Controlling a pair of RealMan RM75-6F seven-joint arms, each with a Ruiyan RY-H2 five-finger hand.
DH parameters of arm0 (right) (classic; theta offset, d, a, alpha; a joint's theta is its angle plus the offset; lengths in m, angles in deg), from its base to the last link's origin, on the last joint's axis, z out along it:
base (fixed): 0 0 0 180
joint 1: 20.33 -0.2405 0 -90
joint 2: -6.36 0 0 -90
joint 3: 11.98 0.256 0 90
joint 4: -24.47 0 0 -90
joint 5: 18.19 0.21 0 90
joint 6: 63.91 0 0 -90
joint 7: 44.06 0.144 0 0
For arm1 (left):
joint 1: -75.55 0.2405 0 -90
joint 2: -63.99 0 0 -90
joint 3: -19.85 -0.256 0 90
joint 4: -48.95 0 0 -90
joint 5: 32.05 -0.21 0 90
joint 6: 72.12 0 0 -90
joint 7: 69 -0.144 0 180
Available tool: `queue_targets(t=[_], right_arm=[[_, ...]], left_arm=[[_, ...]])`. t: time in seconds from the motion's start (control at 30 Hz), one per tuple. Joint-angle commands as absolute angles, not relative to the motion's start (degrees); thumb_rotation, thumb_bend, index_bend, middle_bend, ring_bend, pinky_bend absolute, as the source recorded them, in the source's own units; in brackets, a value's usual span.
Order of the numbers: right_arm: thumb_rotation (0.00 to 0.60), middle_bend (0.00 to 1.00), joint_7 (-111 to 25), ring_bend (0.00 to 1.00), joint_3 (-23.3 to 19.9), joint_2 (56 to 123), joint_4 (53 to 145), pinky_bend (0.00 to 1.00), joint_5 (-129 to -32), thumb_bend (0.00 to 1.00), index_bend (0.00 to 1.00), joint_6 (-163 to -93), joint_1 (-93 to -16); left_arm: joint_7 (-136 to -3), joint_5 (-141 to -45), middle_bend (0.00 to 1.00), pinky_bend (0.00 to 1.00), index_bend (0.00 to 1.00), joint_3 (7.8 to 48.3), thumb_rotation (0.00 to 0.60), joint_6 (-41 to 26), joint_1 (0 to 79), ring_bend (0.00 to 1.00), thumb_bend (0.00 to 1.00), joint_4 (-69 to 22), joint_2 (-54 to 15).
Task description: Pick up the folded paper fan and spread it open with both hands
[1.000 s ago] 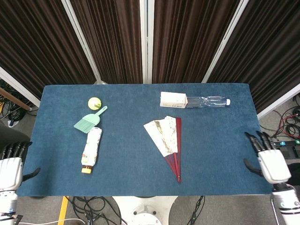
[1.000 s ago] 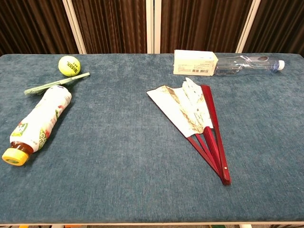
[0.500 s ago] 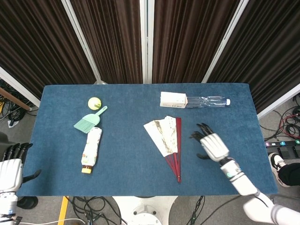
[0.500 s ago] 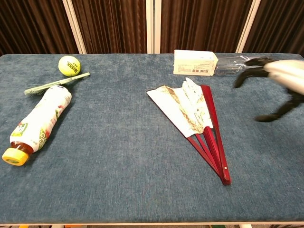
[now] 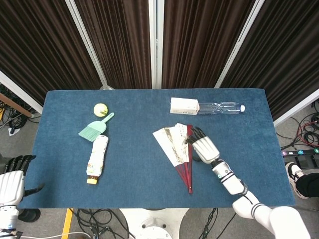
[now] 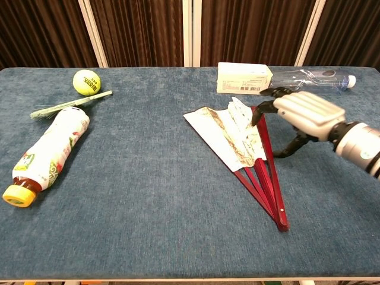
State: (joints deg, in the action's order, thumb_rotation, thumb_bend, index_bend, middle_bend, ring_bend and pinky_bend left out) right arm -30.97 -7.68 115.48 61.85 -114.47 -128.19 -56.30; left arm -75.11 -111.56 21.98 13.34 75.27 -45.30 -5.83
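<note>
The paper fan (image 5: 174, 144) (image 6: 234, 140) lies partly spread on the blue table, white printed leaf toward the back, red ribs running to a pivot near the front. My right hand (image 5: 203, 147) (image 6: 300, 113) hovers at the fan's right edge, fingers apart and curved over the outer red rib (image 6: 265, 148), holding nothing. My left hand (image 5: 11, 177) stays off the table's front left corner, fingers spread, empty; the chest view does not show it.
A clear water bottle with a white box at its left end lies behind the fan. At the left are a tennis ball (image 5: 100, 109) (image 6: 86, 82), a green brush (image 5: 94, 128) (image 6: 68, 105) and a drink bottle (image 5: 96, 159) (image 6: 48, 154).
My right hand has swung in from the table's right edge to the fan's right side. The left hand has sunk slightly. The fan has not moved.
</note>
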Motion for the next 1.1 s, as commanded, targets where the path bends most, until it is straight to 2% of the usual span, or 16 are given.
queue_targets(t=[0.03,0.17,0.33,0.67,0.77,0.83,0.93,1.1], right_arm=[[0.6,0.31,-26.53,0.0,-9.17,120.71,54.4,0.0,-115.19,0.03,0.37,-130.75,-57.51],[0.6,0.31,-23.55,0.0,-9.87,123.64,48.82,0.0,-115.56,0.09,0.39,-133.04,-58.07],[0.6,0.32,-21.01,0.03,-11.09,125.62,44.22,0.0,-116.06,0.3,0.43,-133.93,-59.27],[0.6,0.36,-20.57,0.09,-12.95,127.06,40.95,0.0,-116.89,0.45,0.48,-133.61,-62.92],[0.6,0.44,-20.77,0.15,-13.45,126.77,40.83,0.0,-117.35,0.49,0.55,-133.96,-64.54],[0.6,0.53,-20.83,0.22,-13.72,126.13,41.0,0.01,-117.7,0.54,0.66,-134.19,-66.05],[0.6,0.62,-20.17,0.3,-14.01,124.34,42.18,0.04,-118.18,0.6,0.78,-134.36,-68.46],[0.6,0.66,-16.04,0.33,-14.87,118.5,47.78,0.06,-119.31,0.63,0.83,-134.02,-72.37]], left_arm=[[-74.28,-111.3,0.15,0.11,0.18,21.87,0.6,12.65,75.14,0.1,0.02,-45.79,-5.19],[-74.02,-111.3,0.15,0.11,0.18,21.9,0.6,12.33,74.99,0.1,0.02,-45.98,-4.96],[-73.59,-111.46,0.15,0.11,0.18,21.94,0.6,11.54,74.5,0.1,0.02,-46.4,-4.55],[-72.78,-112.01,0.15,0.11,0.18,22.49,0.6,11.91,74.08,0.1,0.02,-45.53,-4.71],[-71.5,-112.45,0.15,0.11,0.18,23.17,0.6,11.06,72.98,0.1,0.02,-44.72,-4.97],[-68.99,-113.02,0.15,0.11,0.18,24.09,0.6,9.88,71.55,0.1,0.02,-43.92,-5.29],[-63.14,-113.22,0.15,0.11,0.18,25.67,0.6,6.39,68.65,0.1,0.02,-43.09,-5.64],[-49.67,-112.7,0.15,0.16,0.18,28.75,0.6,-0.93,62.95,0.1,0.02,-41.8,-6.86]])
